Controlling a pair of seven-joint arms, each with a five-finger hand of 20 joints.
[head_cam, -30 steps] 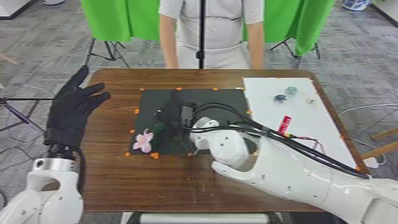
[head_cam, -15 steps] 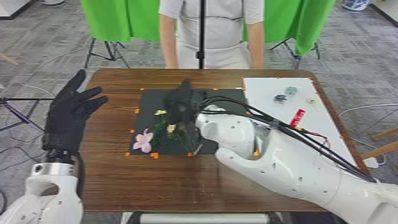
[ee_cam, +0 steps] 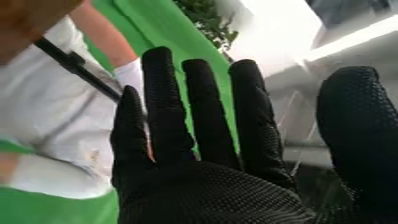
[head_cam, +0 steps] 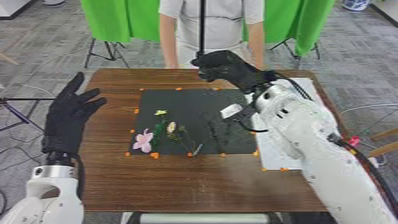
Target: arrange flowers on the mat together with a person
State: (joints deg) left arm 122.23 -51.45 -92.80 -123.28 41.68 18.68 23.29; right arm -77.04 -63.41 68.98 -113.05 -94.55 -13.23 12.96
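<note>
Brown wooden tabletop (head_cam: pixel 178 185) bears a black mat (head_cam: pixel 197 102), a pink flower (head_cam: pixel 143 141) lying at its near left corner and a pale yellow one toward its left edge; the right hand (head_cam: pixel 228 66) is wide, fingers straight, by the tabletop's far edge, the left hand (head_cam: pixel 67 115) open by its left

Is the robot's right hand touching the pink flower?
No, the right hand is over the far side of the table, well away from the pink flower.
</note>
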